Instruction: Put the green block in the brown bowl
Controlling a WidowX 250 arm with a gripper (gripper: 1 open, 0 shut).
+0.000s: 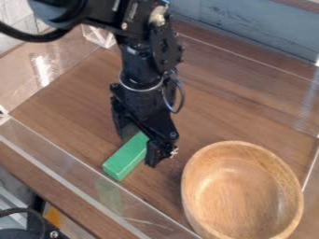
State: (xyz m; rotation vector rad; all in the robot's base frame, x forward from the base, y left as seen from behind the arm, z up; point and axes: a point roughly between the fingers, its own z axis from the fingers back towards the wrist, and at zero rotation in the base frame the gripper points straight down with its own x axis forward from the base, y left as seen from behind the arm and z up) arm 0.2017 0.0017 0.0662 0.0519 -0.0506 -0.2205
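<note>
The green block [123,158] lies flat on the dark wooden table, its far end hidden between the gripper's fingers. My gripper [138,137] points straight down over that far end, open, with one black finger [159,149] on the block's right and the other on its left. Whether the fingers touch the block I cannot tell. The brown bowl [242,191] stands empty at the lower right, a short way to the right of the block and gripper.
A clear plastic wall [75,177] runs along the table's near edge, just in front of the block. A pale wall [249,23] borders the table at the back. Bare tabletop [237,93] lies behind the bowl.
</note>
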